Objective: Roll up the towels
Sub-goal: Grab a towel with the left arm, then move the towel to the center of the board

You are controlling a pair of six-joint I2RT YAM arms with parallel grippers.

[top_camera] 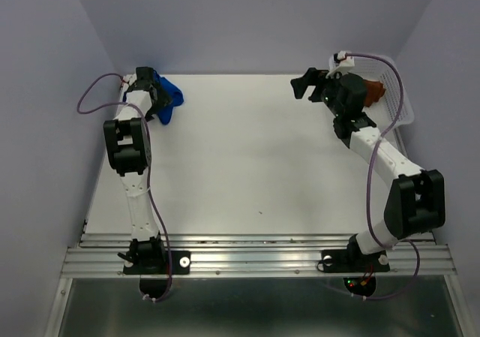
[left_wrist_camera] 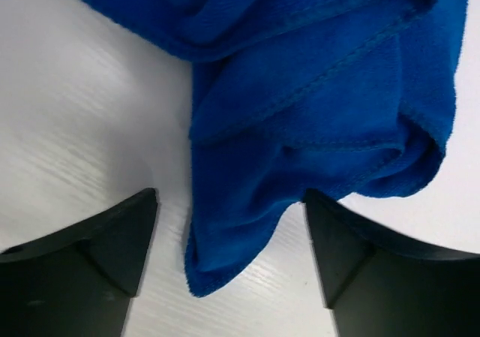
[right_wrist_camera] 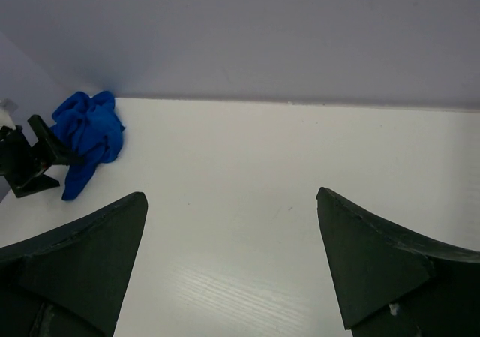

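Observation:
The blue towel (top_camera: 171, 97) lies crumpled in the table's far left corner. My left gripper (top_camera: 157, 97) hovers right over it, open. In the left wrist view a loose corner of the blue towel (left_wrist_camera: 315, 89) lies on the table between the spread fingers of the left gripper (left_wrist_camera: 229, 196), and neither finger clamps it. The rust-brown towel (top_camera: 373, 91) sits bunched in the white mesh basket (top_camera: 397, 97) at the far right, partly hidden by my right arm. My right gripper (top_camera: 306, 85) (right_wrist_camera: 230, 194) is open above the bare table, left of the basket, holding nothing.
Light purple walls close in the white table (top_camera: 247, 164) at the back and on both sides. The right wrist view shows the blue towel (right_wrist_camera: 86, 138) far off at the left, with the left arm's gripper (right_wrist_camera: 30, 160) beside it.

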